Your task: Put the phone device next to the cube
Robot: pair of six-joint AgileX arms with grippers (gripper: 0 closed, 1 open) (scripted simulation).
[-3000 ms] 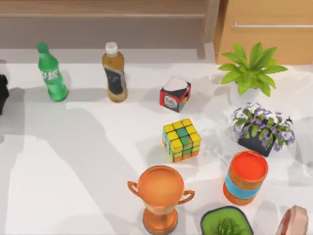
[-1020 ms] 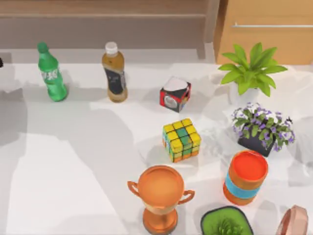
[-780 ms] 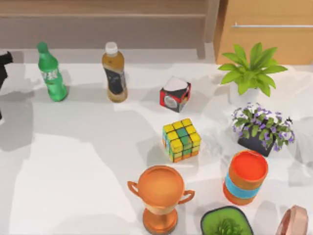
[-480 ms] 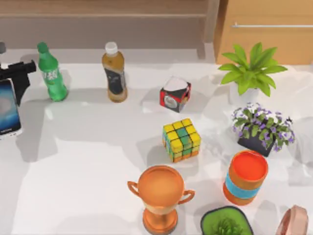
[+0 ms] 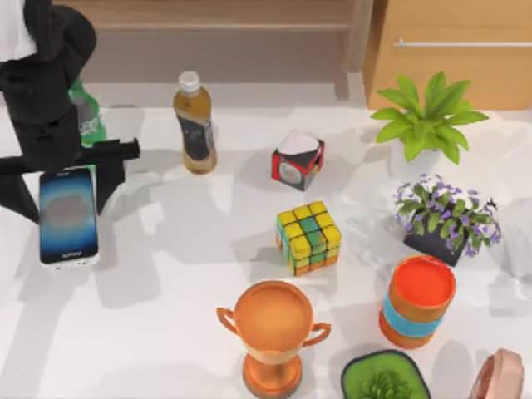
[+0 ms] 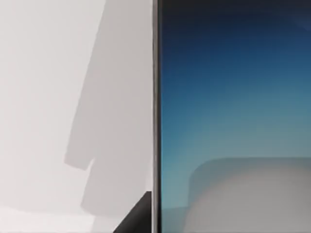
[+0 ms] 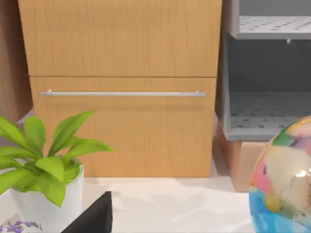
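the left gripper (image 5: 68,170) hangs over the left side of the bench (image 5: 166,332), its fingers closed on the phone (image 5: 68,216) at the phone's far end. the phone is screen up, its long side running toward the near edge, and its shadow on the bench sits a little off from it. in the left wrist view the phone's blue screen (image 6: 233,116) and thin silver edge stand close before the camera, with the white bench beside it.

the cube (image 5: 308,238) sits near the middle of the bench, well apart from the phone. beyond it is a red, black and white box (image 5: 297,159); nearer the front stands a copper trophy (image 5: 273,332). a brown bottle (image 5: 194,123) stands at the back, and a green bottle (image 5: 86,123) is partly hidden behind the left arm.

the right wrist view looks at a wooden drawer front (image 7: 121,87) and a leafy plant in a white pot (image 7: 46,184); i cannot tell how the right gripper's fingers stand.
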